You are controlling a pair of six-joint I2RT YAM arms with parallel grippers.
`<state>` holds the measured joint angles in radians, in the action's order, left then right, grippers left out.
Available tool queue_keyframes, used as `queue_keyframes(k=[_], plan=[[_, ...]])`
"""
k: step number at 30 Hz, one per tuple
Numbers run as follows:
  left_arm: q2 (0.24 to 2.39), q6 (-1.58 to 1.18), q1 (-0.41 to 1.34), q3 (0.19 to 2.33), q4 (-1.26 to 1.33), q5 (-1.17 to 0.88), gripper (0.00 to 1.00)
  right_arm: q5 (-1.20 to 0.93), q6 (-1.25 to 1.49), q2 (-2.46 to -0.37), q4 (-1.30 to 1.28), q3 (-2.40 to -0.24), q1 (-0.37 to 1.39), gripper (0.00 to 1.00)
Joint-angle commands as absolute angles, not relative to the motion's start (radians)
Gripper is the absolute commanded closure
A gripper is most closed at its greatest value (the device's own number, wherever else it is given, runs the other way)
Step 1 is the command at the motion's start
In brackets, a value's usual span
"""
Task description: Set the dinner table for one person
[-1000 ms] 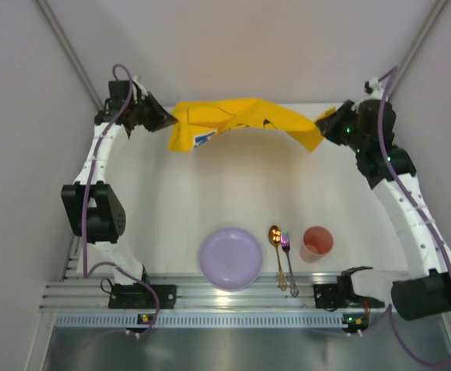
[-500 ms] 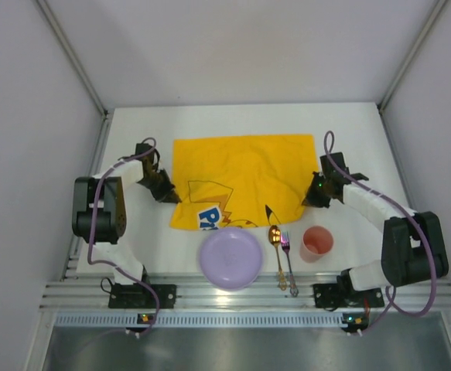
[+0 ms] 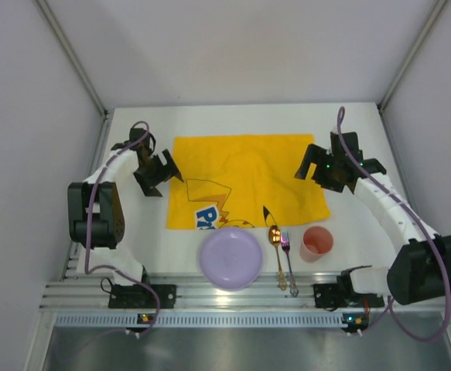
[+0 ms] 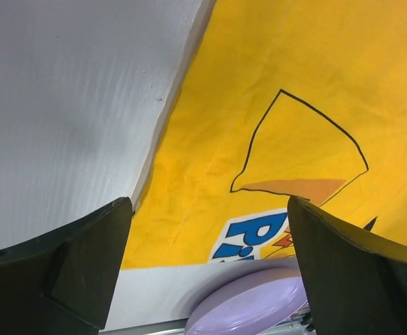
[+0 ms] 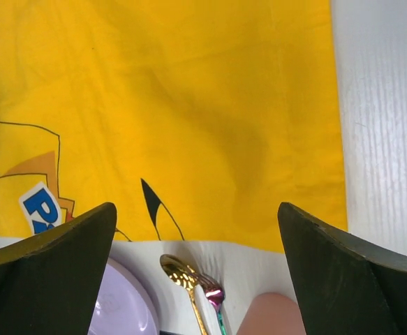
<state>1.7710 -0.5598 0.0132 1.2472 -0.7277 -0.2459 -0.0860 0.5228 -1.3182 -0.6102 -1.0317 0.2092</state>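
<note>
1. Off the left side edge of the yellow mat (image 3: 244,178) hangs the left gripper (image 3: 165,176), and off the mat's right side edge the right gripper (image 3: 312,170). Both have their jaws spread wide with nothing between them.
2. That mat lies flat on the dinner table (image 3: 248,120), which runs out white past it on every side. The mat sits a bit crooked, its near edge slanting.
3. Right at the mat's near edge is the purple plate (image 3: 231,257). Can't tell if the rim overlaps the cloth or just touches it. Just short of the same edge, to the plate's right, are the spoon (image 3: 275,235) and fork (image 3: 286,249), side by side and practically touching, then the pink cup (image 3: 316,243).
4. What could go sideways, guessing here:
   - An open finger swinging low over the mat's side edge could snag the cloth and bunch it up.
   - Pushing the plate onto the mat instead of lifting it would likely wrinkle that near edge.
   - Spoon and fork are so close that pinching one could drag the other.
   - The cup looks light, so an off-center grab might tip it.
</note>
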Motion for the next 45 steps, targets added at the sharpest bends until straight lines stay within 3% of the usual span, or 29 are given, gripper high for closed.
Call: queue_keyframes(k=[1,2,5,9,16,24,26,28,30,39,45], plan=[[1.619,-0.566,0.015,1.264,-0.836,-0.198,0.02,-0.038,0.485,-1.217,-0.719,-1.100,0.219,0.00],[1.590,-0.552,0.021,1.247,-0.828,-0.210,0.08,-0.025,0.485,-1.204,-0.736,-1.104,0.219,0.00],[1.490,-0.529,0.086,1.154,-0.790,-0.300,0.14,0.026,0.495,-1.146,-0.833,-1.118,0.219,0.01],[1.439,-0.538,0.280,1.016,-0.755,-0.333,0.19,0.044,0.508,-1.080,-0.962,-1.114,0.216,0.00],[1.425,-0.632,0.385,0.747,-0.566,-0.416,0.32,0.023,0.515,-0.979,-1.022,-0.996,0.215,0.00],[1.489,-0.638,0.509,0.696,-0.457,-0.460,0.33,0.023,0.503,-0.957,-1.026,-0.954,0.215,0.00],[1.515,-0.641,0.535,0.707,-0.443,-0.449,0.45,0.028,0.499,-0.957,-1.029,-0.950,0.215,0.00],[1.554,-0.644,0.564,0.725,-0.442,-0.433,0.77,0.032,0.497,-0.957,-1.034,-0.942,0.213,0.00],[1.589,-0.643,0.575,0.745,-0.468,-0.420,1.00,0.032,0.497,-0.954,-1.035,-0.937,0.213,0.00],[1.532,-0.577,0.571,1.109,-0.710,-0.220,1.00,0.083,0.497,-0.930,-1.089,-0.972,0.213,0.00],[1.777,-0.568,0.543,1.435,-0.729,-0.117,1.00,0.117,0.494,-0.913,-1.132,-0.996,0.210,0.00]])
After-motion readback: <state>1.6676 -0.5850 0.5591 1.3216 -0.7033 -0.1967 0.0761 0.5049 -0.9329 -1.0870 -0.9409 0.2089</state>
